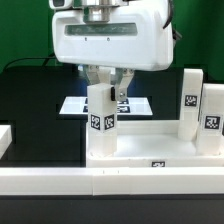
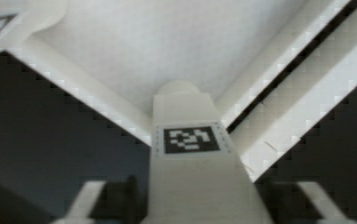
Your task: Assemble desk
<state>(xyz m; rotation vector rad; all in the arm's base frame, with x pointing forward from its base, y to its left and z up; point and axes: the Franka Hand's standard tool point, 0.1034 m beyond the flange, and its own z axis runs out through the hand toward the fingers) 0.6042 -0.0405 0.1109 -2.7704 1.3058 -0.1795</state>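
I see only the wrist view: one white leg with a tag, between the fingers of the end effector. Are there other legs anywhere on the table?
Observer: Yes. In the exterior view a second leg and a third leg stand upright at that view's right.
Operator: And what is behind the held leg?
Observer: The marker board lies flat on the table, behind the held leg and the end effector.

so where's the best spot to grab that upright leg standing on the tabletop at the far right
Take the far-right leg near its top, coming straight down from above. It stands upright on the tabletop with flat, parallel square sides that suit two fingers. A second leg stands close beside it, so closing across the front and back faces is probably safer.
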